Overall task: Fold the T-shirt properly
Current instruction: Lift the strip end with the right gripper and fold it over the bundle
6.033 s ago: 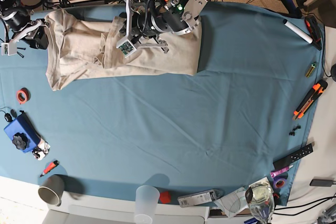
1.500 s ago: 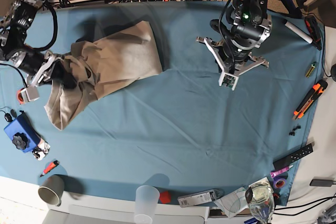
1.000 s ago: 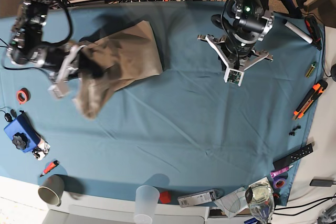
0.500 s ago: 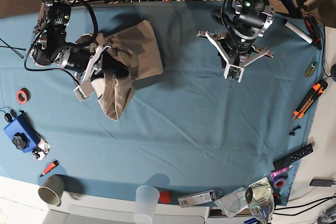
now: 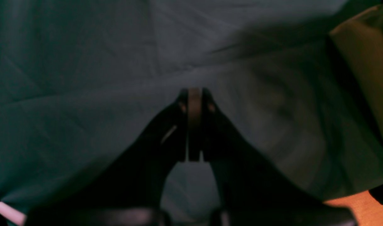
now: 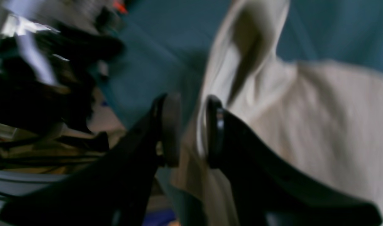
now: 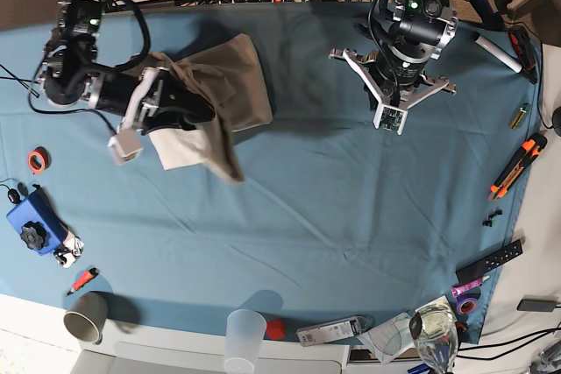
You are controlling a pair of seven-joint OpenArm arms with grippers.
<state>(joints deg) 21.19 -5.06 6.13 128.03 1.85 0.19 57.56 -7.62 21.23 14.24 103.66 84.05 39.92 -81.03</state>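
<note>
Folding is only partly done: the T-shirt (image 7: pixel 219 94) lies as a loose, rumpled bundle on the far left part of the tabletop (image 7: pixel 333 216) in the base view, with one flap draped forward toward the middle and its edges uneven. No neat rectangle shows yet, so by my judgement the cloth needs smoothing and at least one more tidy fold before it counts as properly folded.

The right end effector (image 6: pixel 193 128) sits right at the shirt's near edge. In the right wrist view its two pads stand a little apart, and pale fabric shows in the gap and behind it; the picture is smeared, so I cannot tell whether the cloth is pinched or just hanging between them. In the base view the same arm lies across the bundle's left side, with the draped flap just in front of it.

The left end effector (image 5: pixel 194 125) has its tips pressed together with nothing between them. It hangs over bare blue tablecloth (image 5: pixel 84 78), well apart from the shirt, of which only a beige corner (image 5: pixel 367 62) shows at the right edge of the left wrist view. In the base view that arm is over the far right-of-centre part of the cloth.
</note>
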